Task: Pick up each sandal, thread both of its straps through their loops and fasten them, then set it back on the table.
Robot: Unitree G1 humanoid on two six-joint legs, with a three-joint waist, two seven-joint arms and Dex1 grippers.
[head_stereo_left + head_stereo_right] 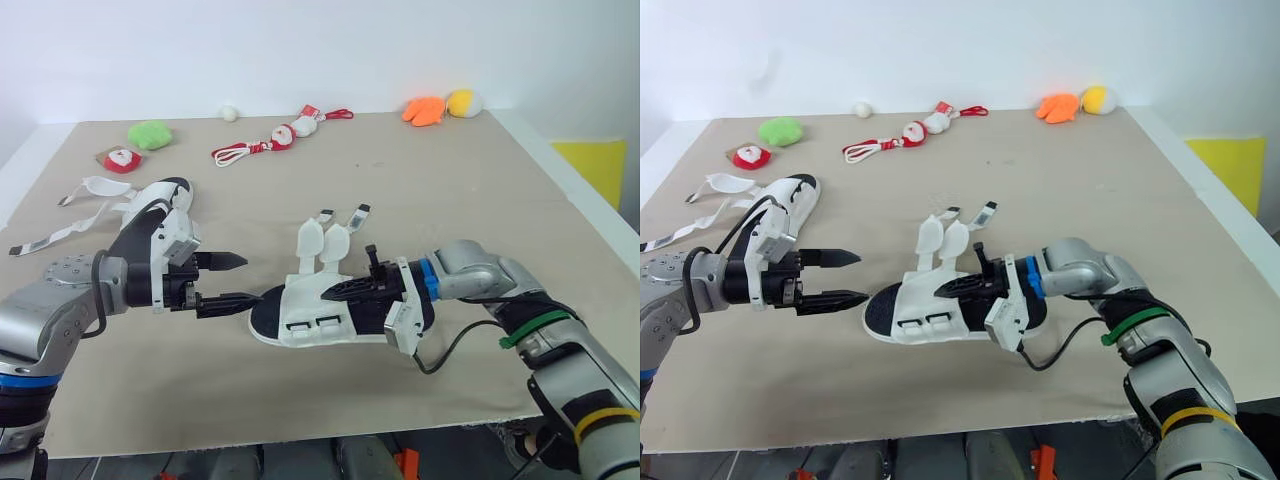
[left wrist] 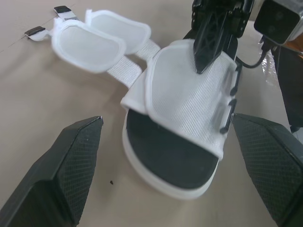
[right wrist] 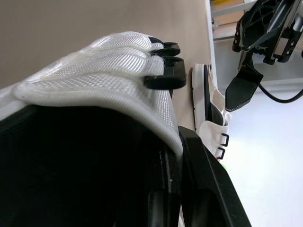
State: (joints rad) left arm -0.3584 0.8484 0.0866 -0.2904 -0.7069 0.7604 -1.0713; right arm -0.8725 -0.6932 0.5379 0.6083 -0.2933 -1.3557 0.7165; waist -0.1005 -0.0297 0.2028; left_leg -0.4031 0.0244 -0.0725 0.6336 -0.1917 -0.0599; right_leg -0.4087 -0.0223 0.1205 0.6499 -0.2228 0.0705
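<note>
A: Nearest first. The near sandal (image 1: 300,310) sits mid-counter (image 1: 420,180), with its toe toward the left hand (image 1: 228,280) and its heel end under the right hand (image 1: 345,292). The right hand is clamped on it, one finger flat along the white upper. I cannot tell whether the sole rests on the counter or hangs just clear.

B: And the left hand?

A: Its fingers are spread wide and hold nothing, with the tips just beside the toe.

B: How will it handle?

A: My judgement is that it's light, with a fairly stiff sole and a soft mesh upper. The heel or the sole edge makes a good anchor. The straps (image 1: 330,232) lie loose beyond the upper, unthreaded. They are floppy webbing with padded flaps, so pinch near the dark tips, not the pads. The loops (image 1: 312,325) on the near side look thin and rigid, a narrow target.

B: Further back?

A: The second sandal (image 1: 155,200) is at far left, well apart, with its straps trailing loose. It should handle the same way.
</note>
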